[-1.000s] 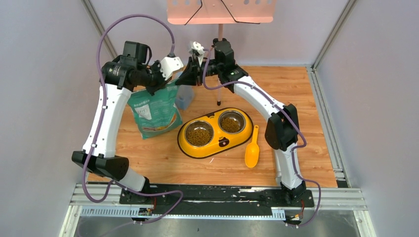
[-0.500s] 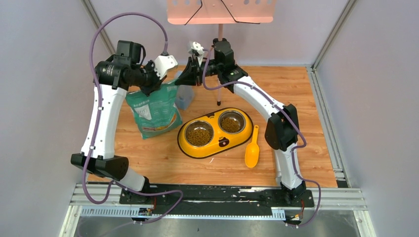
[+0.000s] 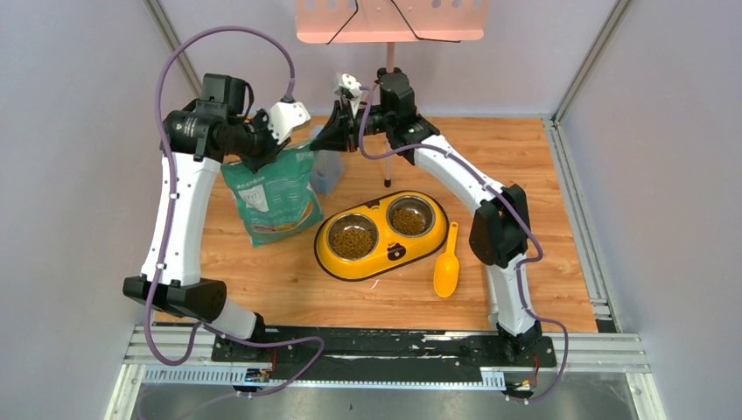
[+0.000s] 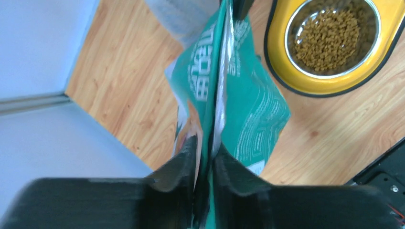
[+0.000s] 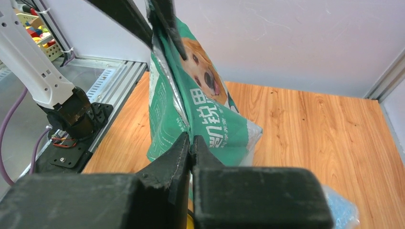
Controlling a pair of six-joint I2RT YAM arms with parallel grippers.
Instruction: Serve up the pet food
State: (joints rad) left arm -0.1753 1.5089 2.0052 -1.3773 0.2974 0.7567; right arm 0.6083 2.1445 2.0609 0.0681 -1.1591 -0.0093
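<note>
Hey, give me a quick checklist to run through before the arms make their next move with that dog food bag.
1. Right gripper shut on the top edge of the bag: ok.
2. Left gripper holding firmly: cannot tell; the edge sits between its jaws.
3. Bag upright: ok.
4. Pet food in both sides of the yellow feeder: ok.
5. Scoop out of the arms' way, right of the feeder: ok.
6. Bag mouth sealed: cannot tell.

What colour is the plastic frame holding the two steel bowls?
Plastic double-bowl feeder frame: yellow with a black edge. Shows best in the top external view.
</note>
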